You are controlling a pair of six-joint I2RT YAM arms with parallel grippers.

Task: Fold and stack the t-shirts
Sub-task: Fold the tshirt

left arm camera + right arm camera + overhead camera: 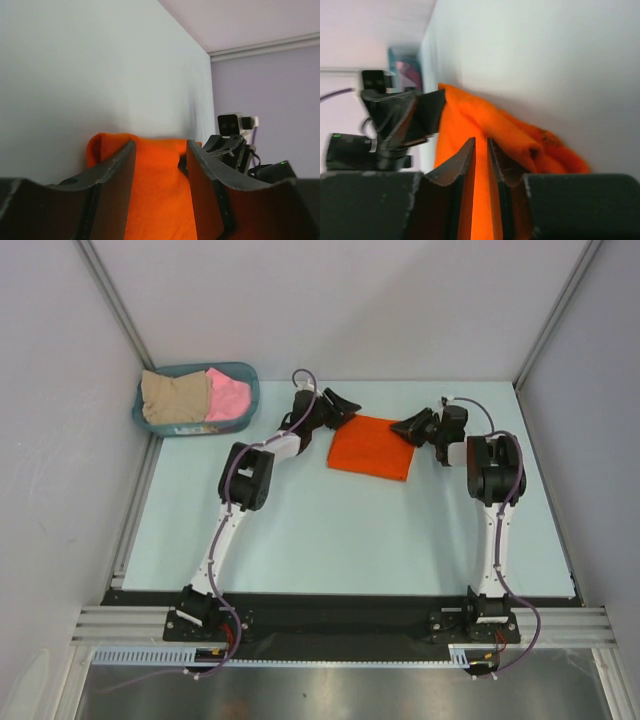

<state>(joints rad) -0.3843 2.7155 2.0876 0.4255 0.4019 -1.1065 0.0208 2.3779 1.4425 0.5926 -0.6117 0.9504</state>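
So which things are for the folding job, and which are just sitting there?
For the job:
orange t-shirt
pink t-shirt
beige t-shirt

Just lying about:
teal basket, which holds the pink and beige ones
pale table

Your left gripper (pixel 343 406) and right gripper (pixel 410 427) flank the folded orange t-shirt (pixel 370 447); the pink t-shirt (pixel 228 395) and beige t-shirt (pixel 175 397) lie in the teal basket (pixel 250 375).
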